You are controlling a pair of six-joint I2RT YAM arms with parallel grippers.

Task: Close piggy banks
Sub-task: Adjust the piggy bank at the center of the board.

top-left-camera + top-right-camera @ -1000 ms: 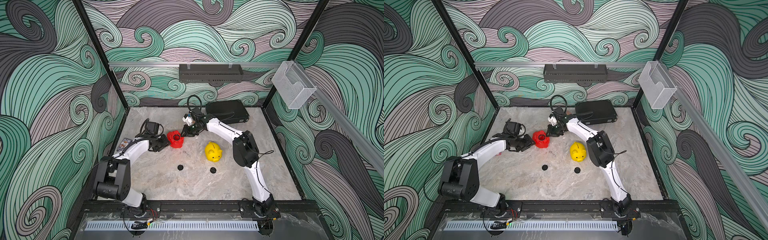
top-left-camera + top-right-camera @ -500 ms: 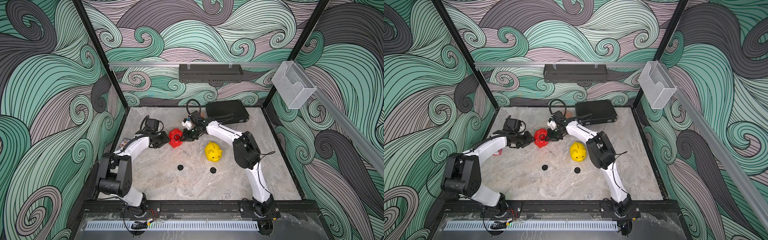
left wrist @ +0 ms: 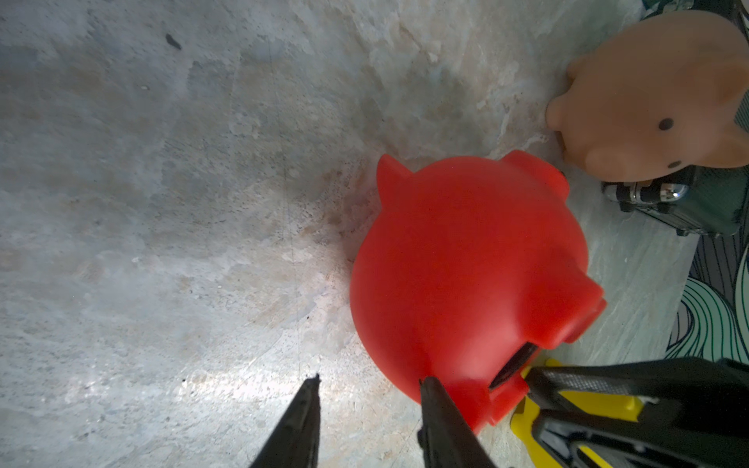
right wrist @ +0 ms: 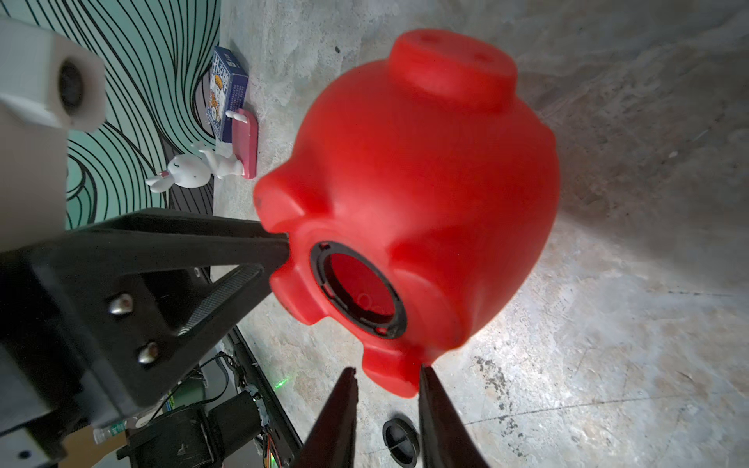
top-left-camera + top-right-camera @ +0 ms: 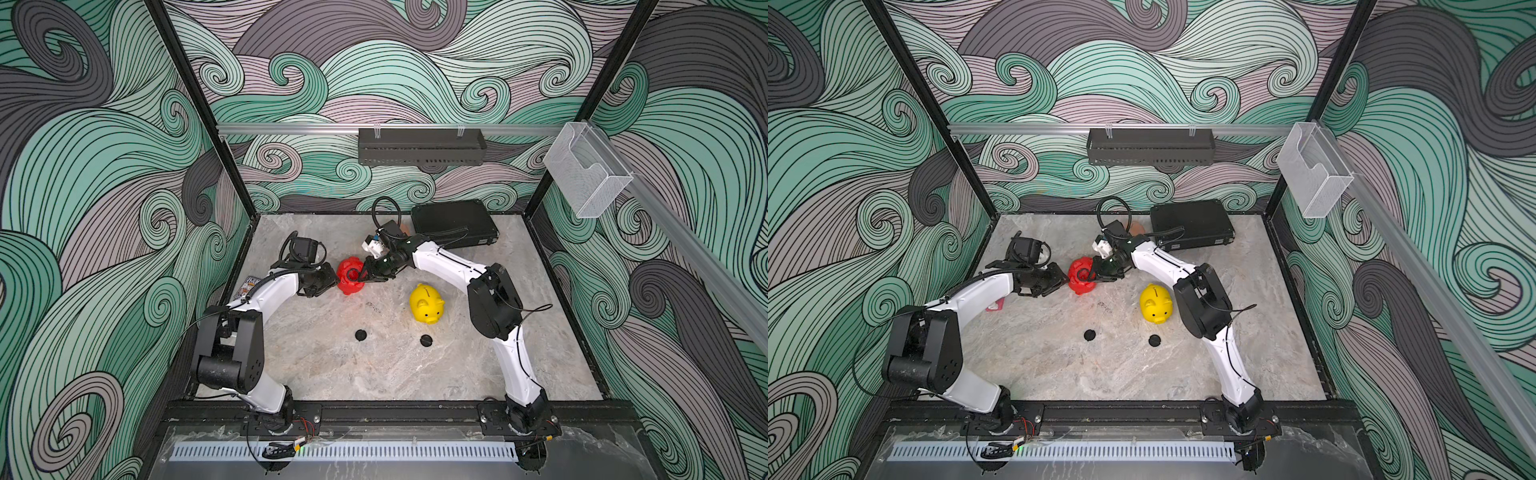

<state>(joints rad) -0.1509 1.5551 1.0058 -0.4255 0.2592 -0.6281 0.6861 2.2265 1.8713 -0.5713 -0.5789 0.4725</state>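
Red piggy bank (image 4: 425,182) shows its open hole to the right end effector (image 4: 385,370); that and the left end effector (image 3: 367,381) are a little apart, empty. Next, I think: grab the black plug (image 4: 399,439) nearby

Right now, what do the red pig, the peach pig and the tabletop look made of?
Red pig: hollow moulded plastic, smooth satin sheen, thin shell visible through the open belly hole.
Peach pig: probably the same plastic, though it looks more matte, painted dot eyes.
Tabletop: grey-beige marble pattern, semi-gloss; stone or printed laminate, cannot tell.
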